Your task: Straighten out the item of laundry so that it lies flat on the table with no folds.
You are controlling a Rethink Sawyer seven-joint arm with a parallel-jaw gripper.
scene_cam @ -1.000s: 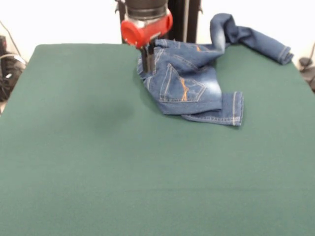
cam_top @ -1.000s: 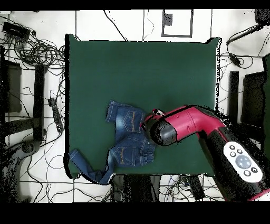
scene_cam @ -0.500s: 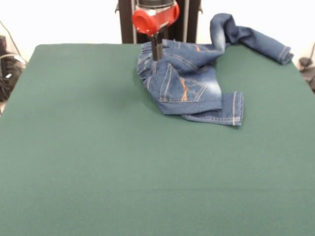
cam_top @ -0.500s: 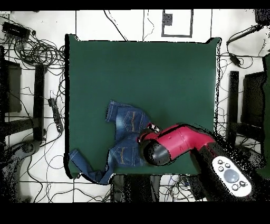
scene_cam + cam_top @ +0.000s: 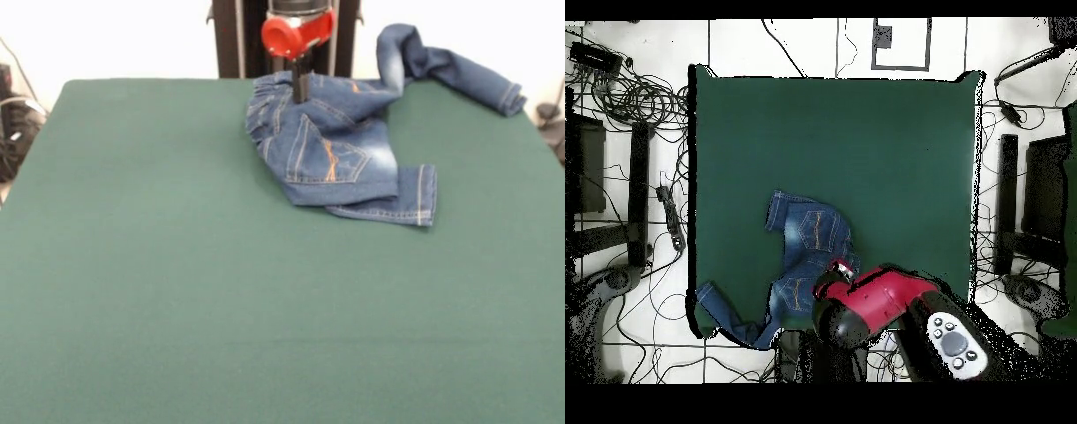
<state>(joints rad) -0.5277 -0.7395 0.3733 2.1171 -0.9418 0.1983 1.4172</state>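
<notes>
Jeans (image 5: 340,150) crumpled at the tabletop's (image 5: 177,265) one-o'clock area in the front view, one leg folded under toward four o'clock, the other trailing off the edge at two o'clock. Tool (image 5: 299,86) directly at the waistband, at the jeans' eleven o'clock; closed. Green felt bare elsewhere. From overhead, red arm (image 5: 875,300) at six o'clock; cables (image 5: 625,90) around on white floor.
</notes>
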